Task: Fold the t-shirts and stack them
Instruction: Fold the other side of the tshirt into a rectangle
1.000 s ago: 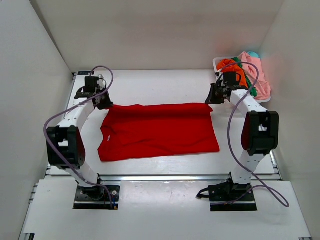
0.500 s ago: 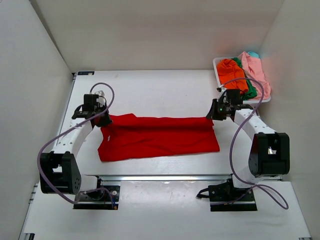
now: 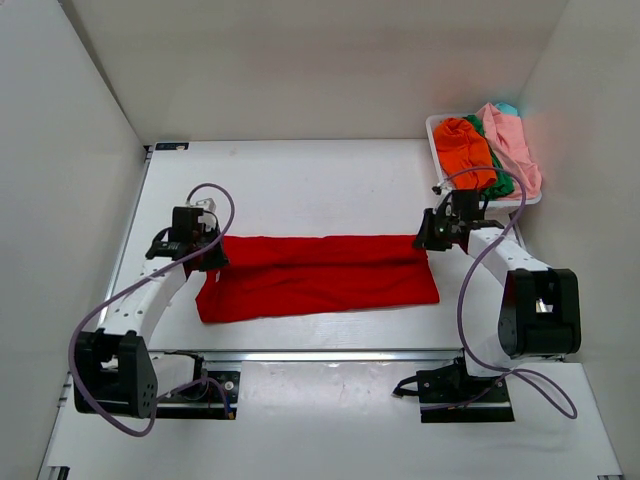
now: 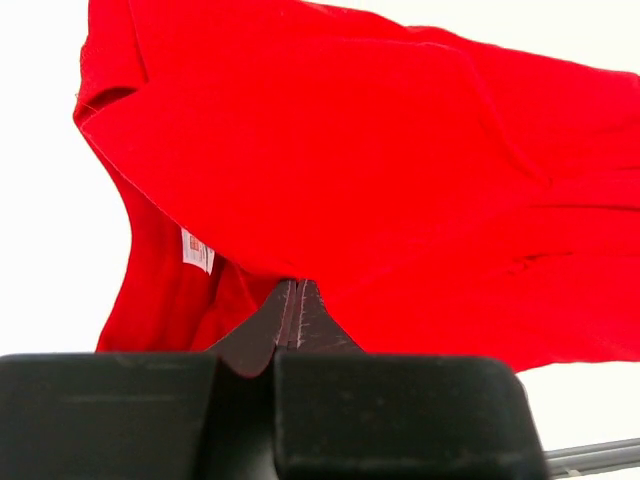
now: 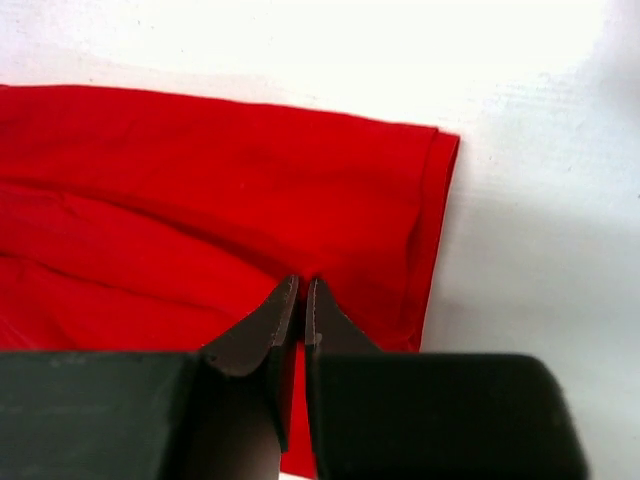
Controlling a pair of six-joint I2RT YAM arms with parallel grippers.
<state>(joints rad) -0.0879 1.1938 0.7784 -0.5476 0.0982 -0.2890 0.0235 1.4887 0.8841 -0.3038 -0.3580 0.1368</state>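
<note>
Full basket (image 3: 432, 130) beyond red t-shirt (image 3: 320, 275)

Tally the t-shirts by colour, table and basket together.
red t-shirt: 1
orange t-shirt: 1
green t-shirt: 1
pale pink t-shirt: 1
teal t-shirt: 1, mostly hidden
Total: 5

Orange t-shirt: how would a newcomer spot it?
At the table's far right corner stands a white basket of crumpled shirts. The orange t-shirt fills its left side, the only orange one beside a green t-shirt and a pale pink t-shirt.
</note>
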